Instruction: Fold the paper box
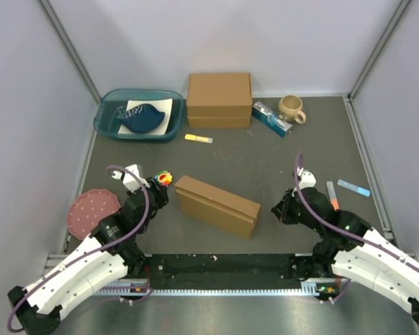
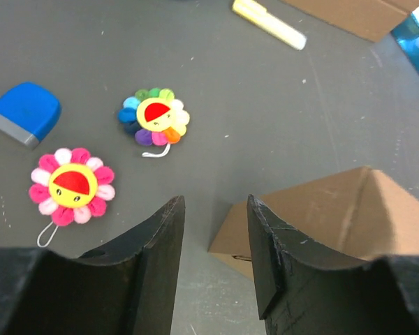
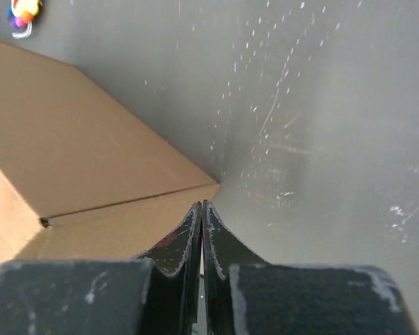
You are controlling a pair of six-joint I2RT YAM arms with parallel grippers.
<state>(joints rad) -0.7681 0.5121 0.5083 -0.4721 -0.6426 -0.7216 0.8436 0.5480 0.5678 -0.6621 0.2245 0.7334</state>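
Cardboard of the nearer box [image 1: 216, 206] looks light, stiff and easy to dent, so I would hold it by a thin edge or push on a flat wall. Left of the box lie two toys, one pink flower [image 2: 72, 185] and one rainbow flower [image 2: 153, 117], and the left gripper [image 2: 215, 206], just left of the box, has its jaws parted around nothing. Just right of the box, the right gripper [image 3: 202, 206] is clenched on nothing, so the box sits between both grippers.

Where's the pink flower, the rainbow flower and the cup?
pink flower toy [image 2: 72, 187]: left wrist view, on the yellow face in its middle.
rainbow flower toy [image 2: 155, 116]: left wrist view, on the yellow face in its middle.
mug [image 1: 291, 111]: top external view, on its beige body.
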